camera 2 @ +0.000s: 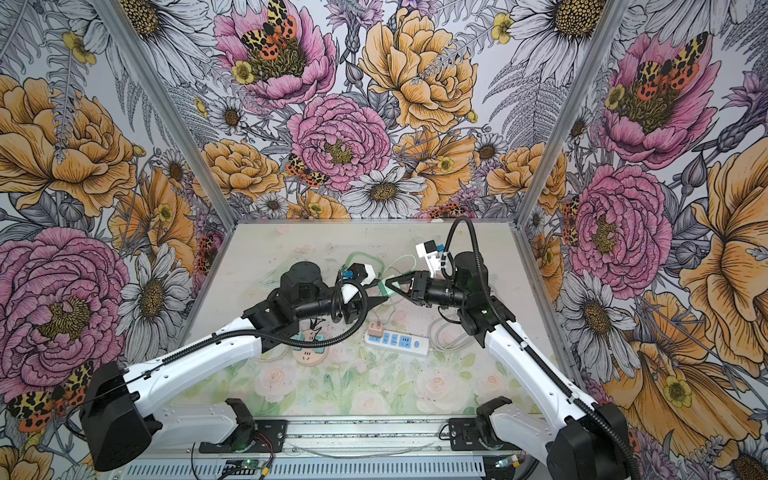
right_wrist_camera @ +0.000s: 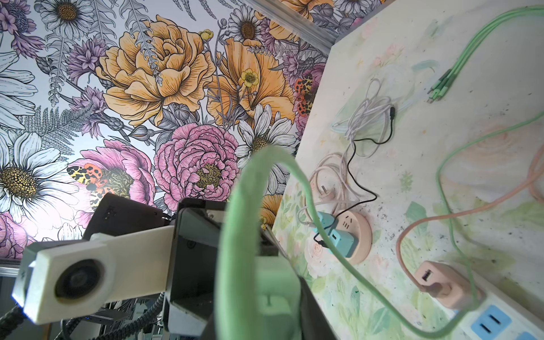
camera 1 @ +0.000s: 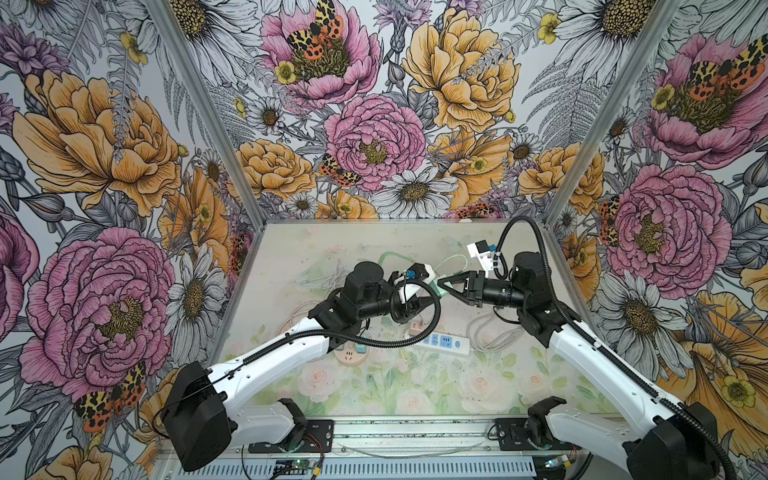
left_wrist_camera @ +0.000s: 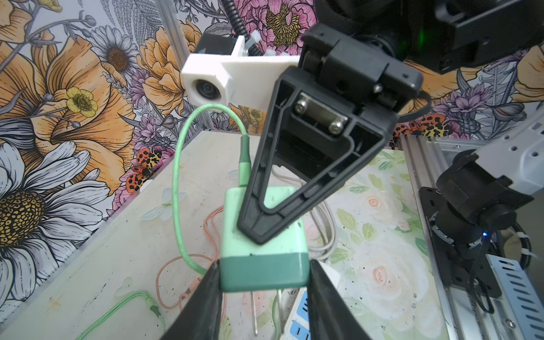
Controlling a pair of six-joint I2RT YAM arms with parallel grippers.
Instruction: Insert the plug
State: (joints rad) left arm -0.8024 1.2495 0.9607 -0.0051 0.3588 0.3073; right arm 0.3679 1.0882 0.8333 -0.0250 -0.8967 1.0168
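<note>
1. Three big flower walls (camera 1: 124,166) stand at the left, back and right of the table. Shiny metal posts (camera 1: 199,104) stand in the corners. The front side is open and ends at a metal rail (camera 1: 415,434).
2. The table (camera 1: 374,390) is flat, with pale painted roses and small dark specks. Its front part is bare, and so is the part by the back wall. The middle is crowded with loose cords.
3. A white power strip (camera 1: 442,341) with blue holes lies in the middle. A pink charger (right_wrist_camera: 438,279) is stuck in one end.
4. A round peach socket (camera 1: 351,353) lies to the left of the strip, partly under the left arm. A teal charger (right_wrist_camera: 335,235) sits in it.
5. The two claws meet in the air over the middle of the table. The left claw (camera 1: 426,303) squeezes the dark end of the green plug (left_wrist_camera: 265,273) from both sides. The right claw (camera 2: 387,286) is closed on the pale end, with one finger flat on top.
6. The green plug is a small block with round corners, pale green with a dark green band. It is up off the table, near the strip.
7. A green cord (left_wrist_camera: 176,182) loops out of its pale end.
8. Two thin metal prongs (left_wrist_camera: 256,312) stick out of the dark end, not in any hole.
</note>
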